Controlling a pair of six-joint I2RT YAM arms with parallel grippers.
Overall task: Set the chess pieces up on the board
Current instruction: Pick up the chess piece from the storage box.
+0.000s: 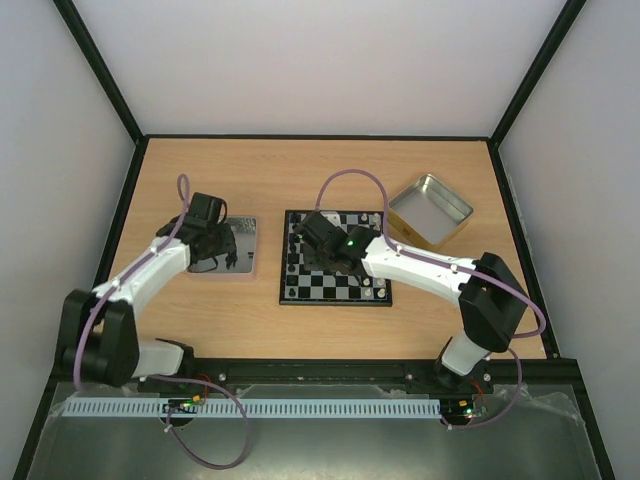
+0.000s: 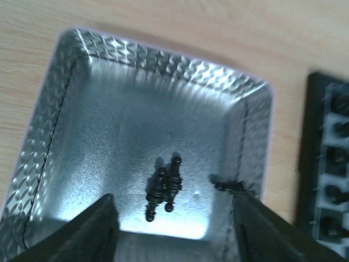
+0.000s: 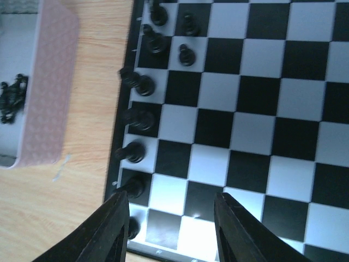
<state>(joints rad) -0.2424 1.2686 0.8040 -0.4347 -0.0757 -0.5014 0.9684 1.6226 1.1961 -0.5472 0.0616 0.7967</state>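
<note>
Left jaws parted wide and empty, hanging over a shiny metal tray [image 2: 163, 71] on the wooden surface [image 2: 163, 22]. Directly below, between the two fingers, a small heap of black chess pieces [image 2: 163, 188] lying on the tray floor, untouched. Right jaws likewise apart, gripping nothing, poised above a corner of the board [image 3: 262, 109]. Ahead and to their left, a line of black pieces [image 3: 136, 117] standing along the board's edge, two smaller ones just inside it.
</note>
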